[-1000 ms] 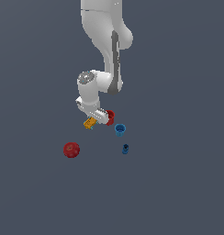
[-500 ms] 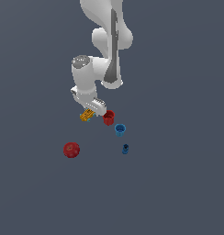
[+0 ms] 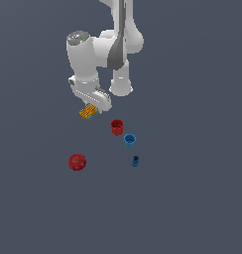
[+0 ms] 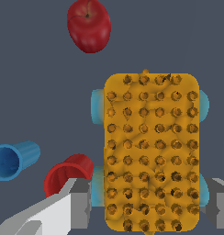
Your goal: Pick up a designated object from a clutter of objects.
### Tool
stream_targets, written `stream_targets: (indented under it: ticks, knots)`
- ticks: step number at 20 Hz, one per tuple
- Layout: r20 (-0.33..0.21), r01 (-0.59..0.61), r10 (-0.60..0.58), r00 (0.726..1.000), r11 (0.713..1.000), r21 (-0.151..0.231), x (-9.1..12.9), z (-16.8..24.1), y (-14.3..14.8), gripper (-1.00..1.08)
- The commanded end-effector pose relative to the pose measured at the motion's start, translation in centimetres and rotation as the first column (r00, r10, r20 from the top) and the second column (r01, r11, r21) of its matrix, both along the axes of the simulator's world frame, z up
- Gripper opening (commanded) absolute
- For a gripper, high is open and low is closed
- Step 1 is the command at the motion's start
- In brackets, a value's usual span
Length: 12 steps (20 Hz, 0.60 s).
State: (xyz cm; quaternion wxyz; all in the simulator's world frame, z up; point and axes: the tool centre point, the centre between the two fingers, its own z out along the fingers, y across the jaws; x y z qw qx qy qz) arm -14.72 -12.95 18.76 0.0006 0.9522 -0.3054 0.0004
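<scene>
Between end effector [image 3: 89,113] fingers, unlabelled yellow-orange block [image 4: 150,151]

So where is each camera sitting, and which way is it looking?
Exterior view: sits off the arm, looking down at the grey floor; shows the white arm, its gripper holding the yellow-orange studded block, plus the red cup, blue cup, tiny dark-blue piece and red apple.
Wrist view: sits on the wrist, looking along the grey fingers at the block.
Shared: block, red cup, blue cup, red apple.
</scene>
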Motion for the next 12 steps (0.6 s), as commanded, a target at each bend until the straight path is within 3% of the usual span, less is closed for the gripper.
stream_targets:
  ticks: [1, 12]
  knots:
    - [0.000, 0.000, 0.000, 1.000, 1.000, -0.001, -0.2, 2.1, -0.3, -1.00]
    - [0.000, -0.001, 0.001, 1.000, 1.000, 0.000, -0.8, 11.0, -1.7, -1.00]
